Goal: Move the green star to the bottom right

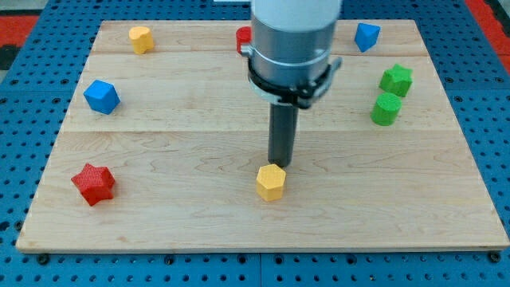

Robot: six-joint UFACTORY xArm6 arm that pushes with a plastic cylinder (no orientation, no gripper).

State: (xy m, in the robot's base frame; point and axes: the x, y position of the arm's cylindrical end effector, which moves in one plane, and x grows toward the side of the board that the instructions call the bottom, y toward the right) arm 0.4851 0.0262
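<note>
Green is what I am after: the green star [396, 80] sits near the view's right edge of the table [183, 215], in the upper part, with a second green block [386, 109], rounder in outline, just below it and nearly touching. My tip [278, 165] is well apart from both, down near the middle of the table, right at the upper edge of a yellow block [271, 182]; I cannot tell whether it touches.

To do this step well, I judge I should leave the yellow block alone, travel toward the view's top right and come in above the star, between it and the blue block [366, 37]. From there a push down the view would carry the star toward the bottom right corner. The snag is the other green block in the path; I should approach slightly from the left of the star so it slides past on the right side, not into its neighbour.

I have no hand that opens or closes, only a plain rod holding nothing.
</note>
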